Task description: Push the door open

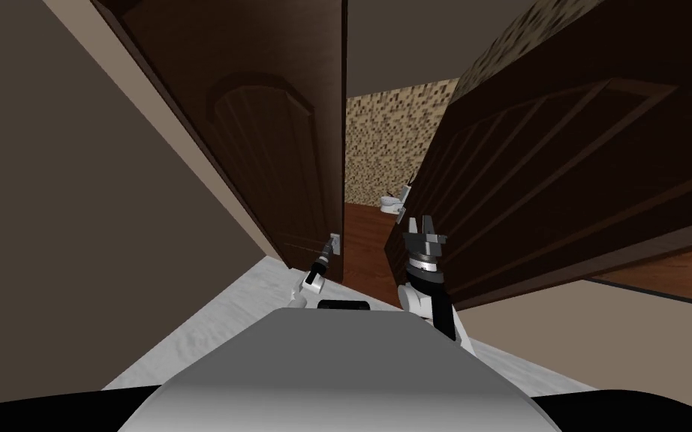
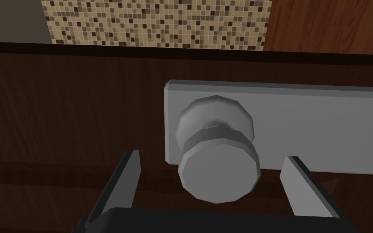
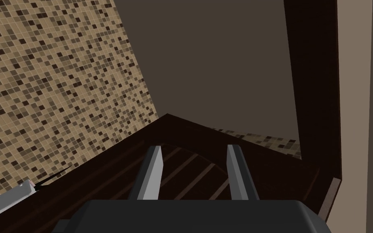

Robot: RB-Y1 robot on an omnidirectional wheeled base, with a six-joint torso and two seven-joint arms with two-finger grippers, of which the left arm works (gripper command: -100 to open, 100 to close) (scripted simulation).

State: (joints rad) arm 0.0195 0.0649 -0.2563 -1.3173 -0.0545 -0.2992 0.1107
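Door (image 1: 262, 150) ajar. Its knob (image 2: 218, 174) sits between our left gripper's (image 2: 210, 157) spread fingers, unclamped. Our right gripper (image 1: 421, 220), right of the knob, is parted and empty at the second leaf (image 1: 562, 187). Risk: fingers could snag the knob as we push.

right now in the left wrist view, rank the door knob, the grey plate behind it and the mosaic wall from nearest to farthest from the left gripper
1. The door knob: between the open fingers of the left gripper.
2. The grey plate: on the dark door, right behind the knob.
3. The mosaic wall: past the door's edge, well beyond.
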